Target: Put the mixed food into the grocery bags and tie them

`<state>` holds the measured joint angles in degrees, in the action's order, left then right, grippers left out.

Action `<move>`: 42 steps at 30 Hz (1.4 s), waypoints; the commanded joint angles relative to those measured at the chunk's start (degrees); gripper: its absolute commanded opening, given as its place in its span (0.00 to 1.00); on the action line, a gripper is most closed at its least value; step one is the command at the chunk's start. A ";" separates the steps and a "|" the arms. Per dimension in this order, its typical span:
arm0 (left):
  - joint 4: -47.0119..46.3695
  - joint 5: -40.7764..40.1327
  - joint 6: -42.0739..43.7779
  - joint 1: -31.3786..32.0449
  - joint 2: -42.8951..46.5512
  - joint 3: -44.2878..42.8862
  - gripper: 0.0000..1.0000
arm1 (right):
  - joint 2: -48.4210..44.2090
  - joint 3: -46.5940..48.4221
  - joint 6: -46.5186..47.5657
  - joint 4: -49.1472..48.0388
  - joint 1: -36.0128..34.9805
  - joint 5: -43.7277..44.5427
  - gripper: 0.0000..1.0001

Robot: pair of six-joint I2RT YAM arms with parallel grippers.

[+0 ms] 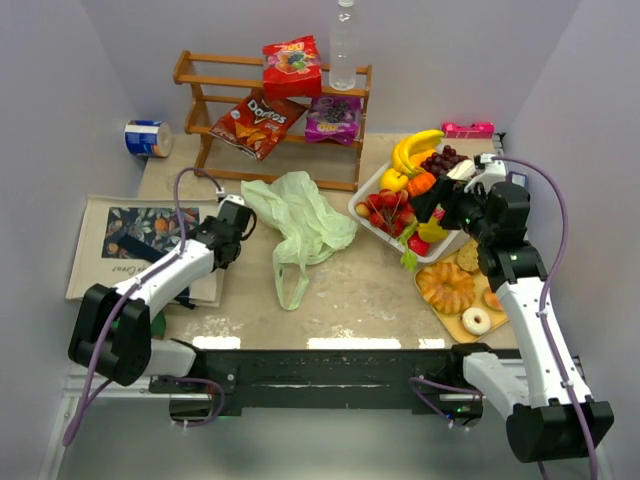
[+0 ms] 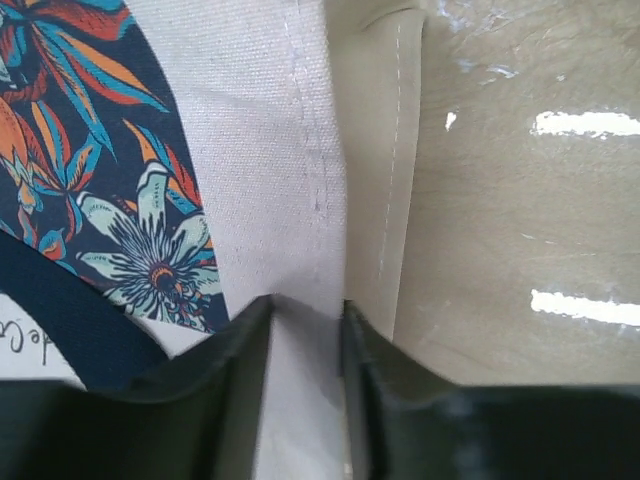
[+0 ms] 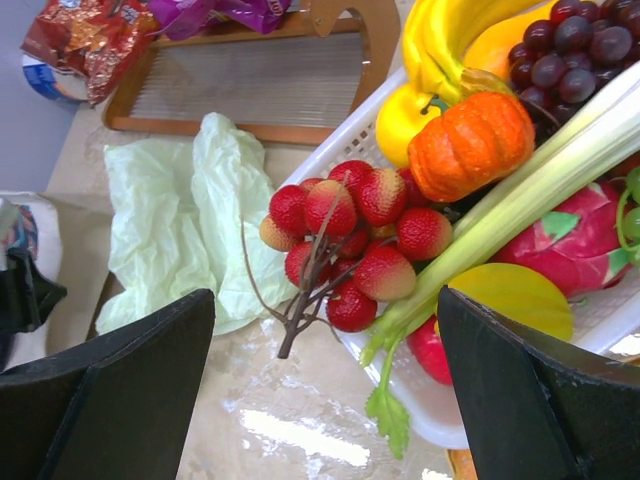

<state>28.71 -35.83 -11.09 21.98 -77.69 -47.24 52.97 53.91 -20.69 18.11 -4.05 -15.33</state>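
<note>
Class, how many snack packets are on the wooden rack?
3, on the brown wooden rack: red packet, top shelf; red-orange chip bag and purple packet, lower shelf. None appears hidden.

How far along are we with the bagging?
Nothing looks bagged yet: the green bag lies crumpled flat, fruit fills the white basket, and the snack packets and bottle are at the wooden rack. In hand: the left gripper is closing on the tote's edge, and the right gripper hangs open over the basket. Left: all loading, both ties.
</note>
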 commanded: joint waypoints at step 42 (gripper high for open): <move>-9.55 45.58 -17.47 -0.36 23.55 -35.28 0.00 | 11.10 -10.05 12.86 -46.23 -59.04 26.48 0.94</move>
<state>26.89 5.78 -26.04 21.52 -55.48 -77.76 62.22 43.70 -12.10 -16.47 -60.69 0.51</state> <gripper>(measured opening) 0.037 0.941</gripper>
